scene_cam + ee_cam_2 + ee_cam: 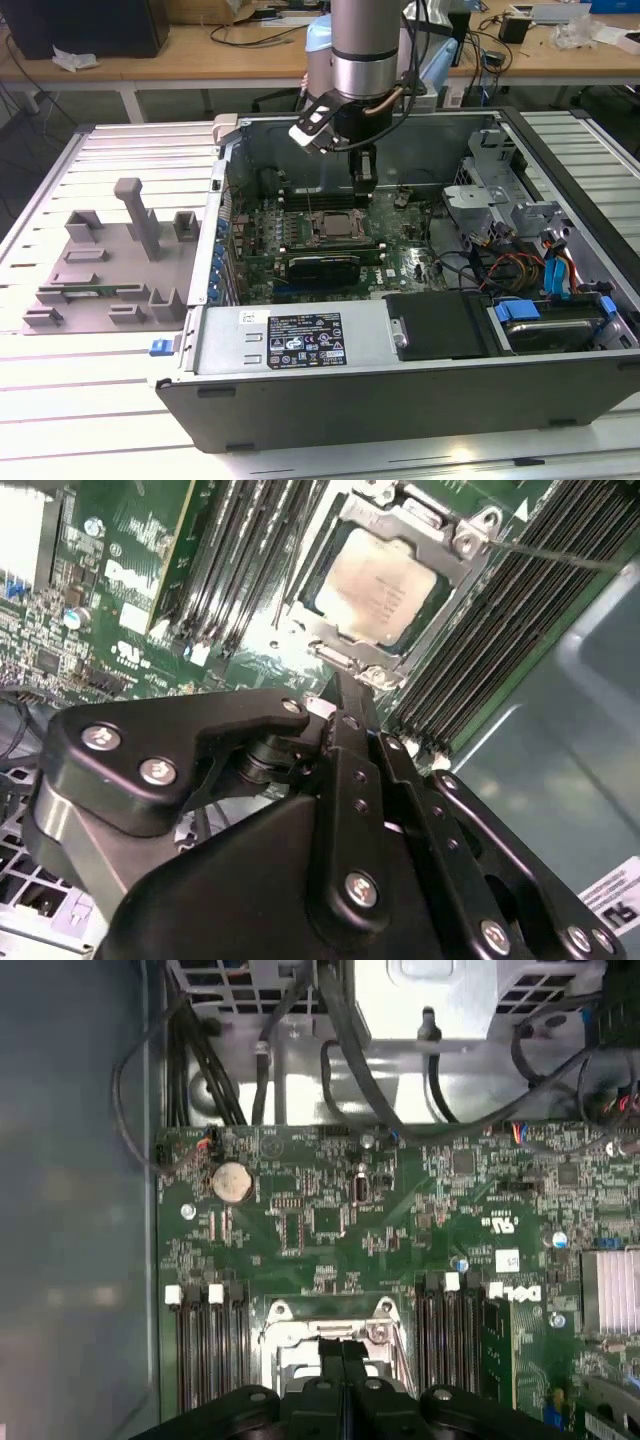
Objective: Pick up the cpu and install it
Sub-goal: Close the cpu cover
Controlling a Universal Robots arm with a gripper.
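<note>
The cpu (380, 580), a small square chip with a shiny silver top, lies flat in the metal-framed socket (455, 535) on the green motherboard; in the exterior view the cpu (336, 227) sits mid-board inside the open computer case. My gripper (365, 188) hangs just above the board, slightly behind and to the exterior view's right of the socket. Its black fingers (345, 730) are pressed together with nothing between them, tips close to the socket's edge. In the first wrist view the gripper (343, 1348) stands over the socket frame (285, 1332).
Memory slots (250, 550) flank the socket on both sides. A grey fixture plate with blocks (110, 270) lies outside the case at the exterior view's left. Drive cage and cables (520, 265) fill the case's right; a black cover (440, 325) sits at the front. Case walls (300, 345) surround the board.
</note>
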